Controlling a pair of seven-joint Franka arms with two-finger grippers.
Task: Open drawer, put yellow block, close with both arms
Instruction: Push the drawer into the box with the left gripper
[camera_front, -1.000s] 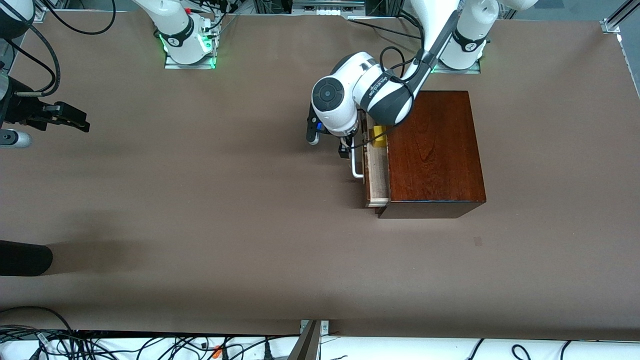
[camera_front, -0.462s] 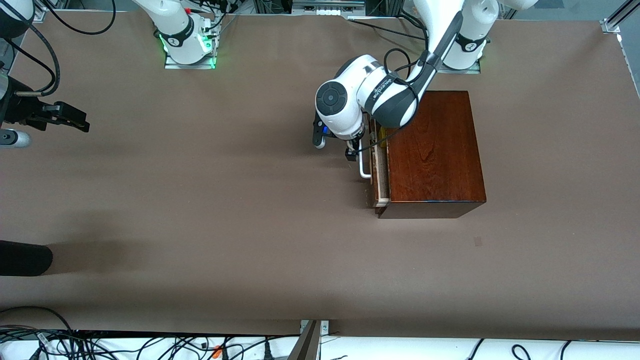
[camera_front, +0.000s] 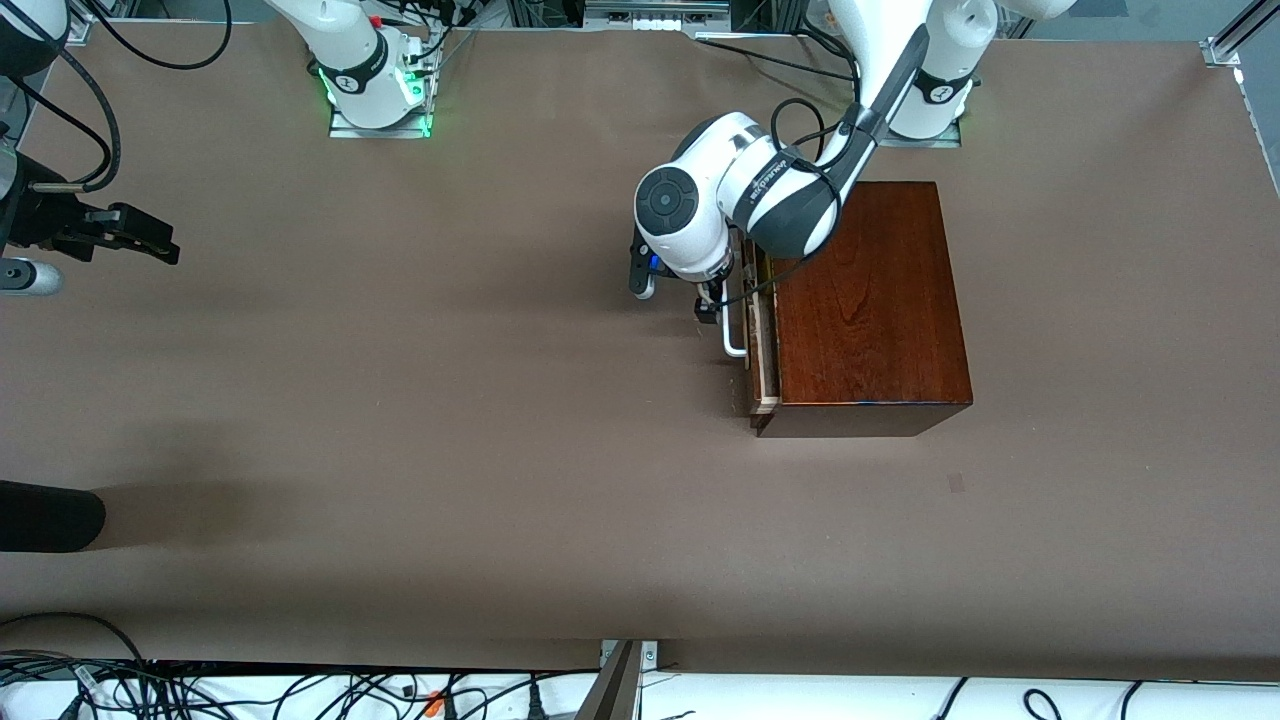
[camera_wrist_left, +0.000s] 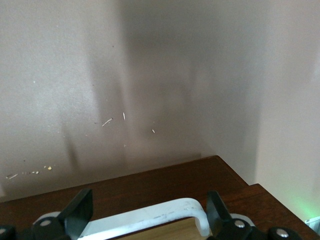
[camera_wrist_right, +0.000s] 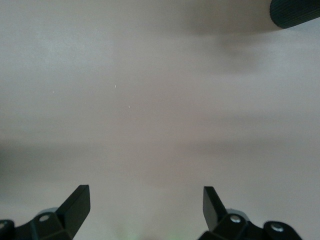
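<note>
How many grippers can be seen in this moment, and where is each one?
2. The left gripper is at the white U-shaped bar handle of the nearly closed drawer, fingers open. The right gripper waits open over bare table at the right arm's end.

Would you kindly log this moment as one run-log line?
phase: closing drawer | left gripper: open, fingers straddling handle | drawer: nearly shut in box | right gripper: open, waiting over table
</note>
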